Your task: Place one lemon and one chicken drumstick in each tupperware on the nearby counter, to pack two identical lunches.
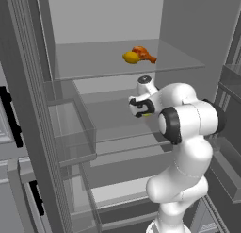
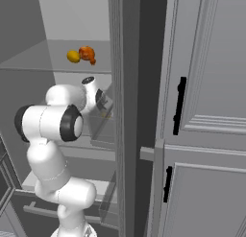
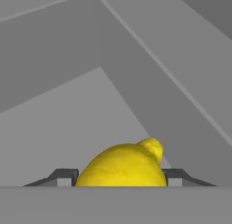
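Yellow lemon (image 3: 122, 166), smooth and oval with a nub at one end, sits right between the two dark finger tips (image 3: 63, 177) of the gripper (image 3: 121, 177); in the hand view one tip hugs each side of it, apparently touching, jaws about half closed around the fruit. Grey fridge shelf surface (image 3: 59, 123) lies beyond it, back and side walls meeting in a corner above. From the left base view the white arm reaches into the open fridge, gripper (image 1: 142, 109) at the middle shelf level, a sliver of yellow showing at its lower edge. Can't tell whether the lemon is lifted or resting on the shelf. One shelf up, on the glass upper shelf (image 1: 84, 62), a second yellow lemon (image 1: 131, 57) lies touching an orange-brown chicken drumstick (image 1: 144, 53), drumstick to its right and slightly behind. Right base view shows the same pair, second lemon (image 2: 73, 56) left of the drumstick (image 2: 87, 53), with the arm's wrist (image 2: 98, 99) in plain view left of the fridge's dark vertical edge (image 2: 127, 111); grey panelled cabinet doors with black bar handles (image 2: 180, 104) stand to the right.
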Controlling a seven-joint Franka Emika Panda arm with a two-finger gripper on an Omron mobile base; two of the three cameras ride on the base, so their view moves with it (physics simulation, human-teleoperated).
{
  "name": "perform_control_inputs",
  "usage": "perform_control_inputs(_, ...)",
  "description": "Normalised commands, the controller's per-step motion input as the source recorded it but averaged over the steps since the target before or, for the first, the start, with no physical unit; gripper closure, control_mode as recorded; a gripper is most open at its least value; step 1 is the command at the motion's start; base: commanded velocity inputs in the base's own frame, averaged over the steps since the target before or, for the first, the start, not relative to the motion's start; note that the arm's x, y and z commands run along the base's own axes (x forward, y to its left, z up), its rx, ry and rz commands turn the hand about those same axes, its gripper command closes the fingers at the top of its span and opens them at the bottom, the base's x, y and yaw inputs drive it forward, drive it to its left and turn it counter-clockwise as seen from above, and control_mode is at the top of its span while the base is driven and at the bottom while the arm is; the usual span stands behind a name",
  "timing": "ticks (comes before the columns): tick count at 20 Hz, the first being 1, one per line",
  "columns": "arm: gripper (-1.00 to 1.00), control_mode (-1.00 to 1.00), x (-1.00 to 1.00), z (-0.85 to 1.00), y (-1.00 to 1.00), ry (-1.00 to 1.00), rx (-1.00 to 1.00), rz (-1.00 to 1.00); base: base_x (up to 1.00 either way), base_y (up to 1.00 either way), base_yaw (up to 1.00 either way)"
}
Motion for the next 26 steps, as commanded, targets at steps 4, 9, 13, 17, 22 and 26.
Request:
perform_control_inputs(4, 1.0, -1.0, -0.94, -0.09, 0.03, -0.17, 0.0, 0.1, 0.0, 0.0, 0.0)
perform_control_inputs(9, 1.0, -1.0, -0.99, 0.0, 0.03, -0.19, 0.0, 0.19, 0.0, 0.0, 0.0)
perform_control_inputs(13, 1.0, -1.0, -0.81, 0.36, 0.0, 0.06, 0.0, 0.33, 0.0, 0.0, 0.0)
perform_control_inputs(17, 1.0, -1.0, -0.87, 0.62, 0.15, 0.2, 0.0, 0.37, 0.0, 0.0, 0.0)
perform_control_inputs(22, 1.0, -1.0, -0.76, 0.89, 0.27, 0.31, -0.02, 0.23, 0.0, 0.0, 0.0)
perform_control_inputs(26, 1.0, -1.0, -0.96, 0.65, 0.19, 0.25, -0.08, 0.04, 0.0, 0.0, 0.0)
